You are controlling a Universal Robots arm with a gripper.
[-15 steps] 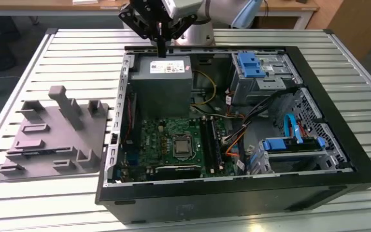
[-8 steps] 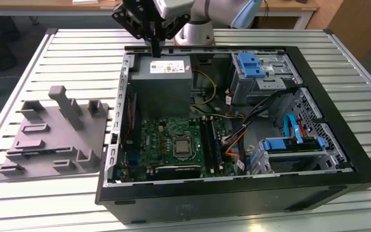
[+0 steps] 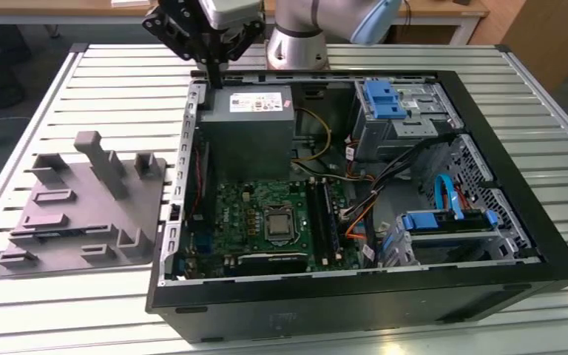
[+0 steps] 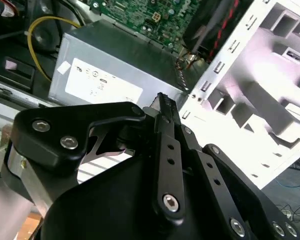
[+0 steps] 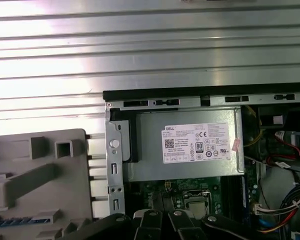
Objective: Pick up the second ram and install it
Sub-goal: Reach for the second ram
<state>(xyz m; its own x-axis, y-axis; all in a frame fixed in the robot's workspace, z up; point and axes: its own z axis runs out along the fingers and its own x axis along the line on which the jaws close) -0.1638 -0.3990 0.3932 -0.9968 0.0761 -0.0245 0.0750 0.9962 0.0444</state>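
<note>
**Pincer shut and empty over the case, ram in its holder**

Pincer (image 3: pixel 212 78) hangs above the far rim of the open computer case (image 3: pixel 363 285), fingers pressed together with nothing between them. Just below it lies the grey power supply (image 3: pixel 249 118). The case also holds the green motherboard (image 3: pixel 254 222), drive cages with blue latches (image 3: pixel 383 100) and loose bundles of cable.

Beside the case, at the exterior view's left, the grey holder plate (image 3: pixel 77 207) rests on the slatted tabletop (image 3: pixel 97 81). The second ram (image 3: pixel 62 234) appears to sit on edge in a slot of that plate, a thin dark strip well apart from the pincer. The first wrist view shows it as a bluish sliver (image 5: pixel 20 220).

By its look the stick is light and stiff, yet thin and easily harmed. The best hold is probably across its flat faces near the middle of the upper long edge, clear of the contact edge. The smooth faces could slip, so a square, modest squeeze suits it.
</note>
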